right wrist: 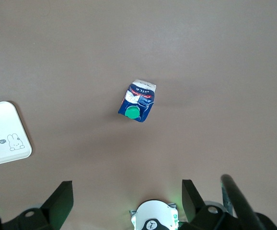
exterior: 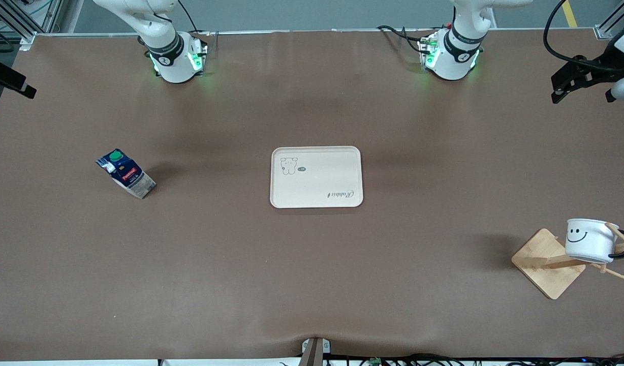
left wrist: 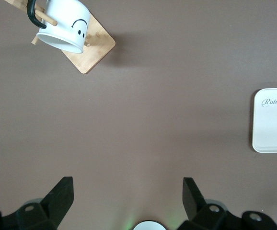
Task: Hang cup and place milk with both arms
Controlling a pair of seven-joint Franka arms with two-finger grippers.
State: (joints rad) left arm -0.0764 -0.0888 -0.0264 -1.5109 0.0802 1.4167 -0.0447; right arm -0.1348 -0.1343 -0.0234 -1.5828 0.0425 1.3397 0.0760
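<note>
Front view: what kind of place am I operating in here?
Most likely a robotics lab bench: two fixed arms with green-lit bases along a brown-covered table, aluminium framing at the corners, and staged props such as the tray.

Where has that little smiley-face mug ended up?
The cup hangs by its black handle on a peg of the wooden rack, toward the left arm's end of the table, nearer the front camera than the tray.
</note>
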